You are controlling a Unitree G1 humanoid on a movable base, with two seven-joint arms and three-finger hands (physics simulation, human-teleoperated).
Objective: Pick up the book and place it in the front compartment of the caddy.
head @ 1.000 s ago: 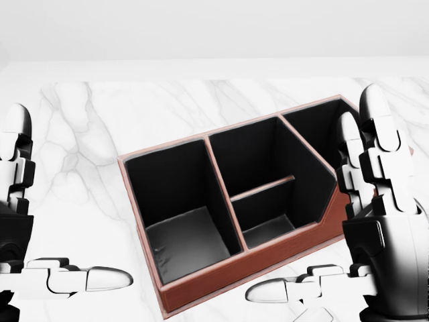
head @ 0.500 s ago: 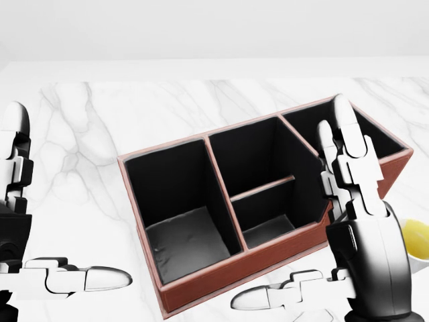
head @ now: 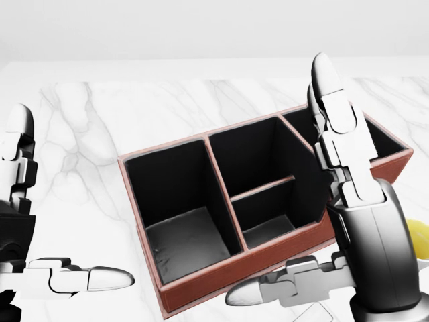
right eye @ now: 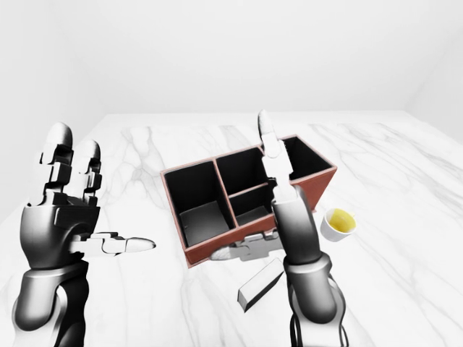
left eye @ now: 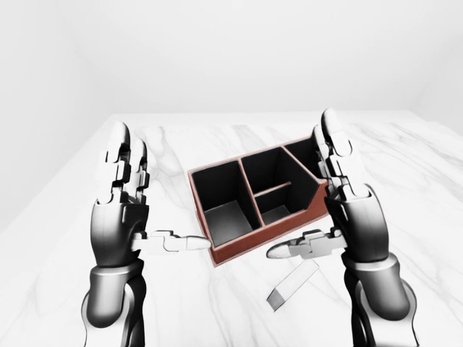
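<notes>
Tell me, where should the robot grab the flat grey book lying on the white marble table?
Probably across its long edges, coming from above: the flat grey book lies flat on the white marble table, thin and narrow, just below the open right hand.

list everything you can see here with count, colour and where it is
caddy: 1, reddish-brown with black inside, four compartments that look bare, middle of the marble table
book: 1, pale grey, flat on the table below the caddy in the right-eye view
cup: 1, white with yellow inside, right of the caddy
table: 1, white marble with grey veins
left hand: 1, black and silver, open, raised left of the caddy
right hand: 1, black and silver, open, raised at the caddy's right end
</notes>
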